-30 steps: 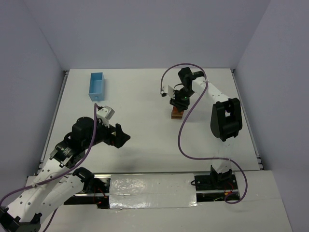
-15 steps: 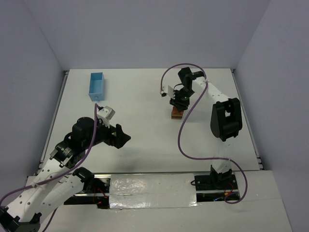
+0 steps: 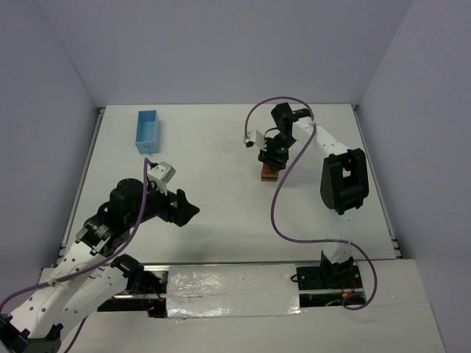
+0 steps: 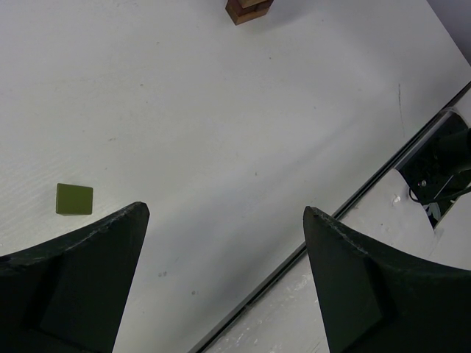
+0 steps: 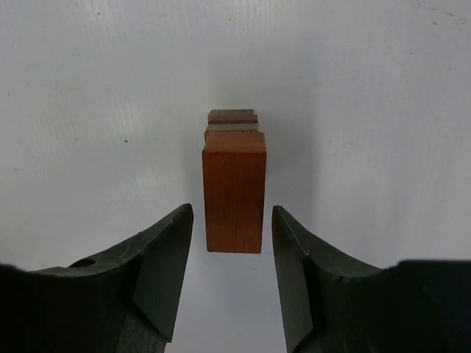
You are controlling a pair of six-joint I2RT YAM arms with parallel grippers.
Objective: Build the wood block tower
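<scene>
Two grippers logged.

Right gripper (image 5: pixel 232 215): parted just wider than the block, empty. Straddles the top of the wood block tower (image 5: pixel 234 187) with a thin strip of white table (image 5: pixel 383 88) on either side, no contact. Fingers (image 5: pixel 165 257) matte black, wedge-shaped, tapering to blunt tips.

Left gripper (image 4: pixel 224 213): spread wide, nothing between. Hovers over bare tabletop at near left in the top view, well apart from the tower.

Tower position: right of centre on the table, directly under the right gripper, far from the light blue box (image 3: pixel 147 131) at the far left.

Tower appearance: a small, narrow stack. Topped by an orange-red block (image 5: pixel 234 169), rectangular, smooth-faced, sharp-edged, with fine lengthwise grain. Beneath it, slivers of a tan piece and a darker brown piece just visible past its far end. Lower part cut off at the top edge of the left wrist view, brown wood only.

Olive-green piece (image 4: pixel 74 198): flat, square, matte. Lies alone on the table just beside the left gripper's left-hand finger, not on the stack.
</scene>
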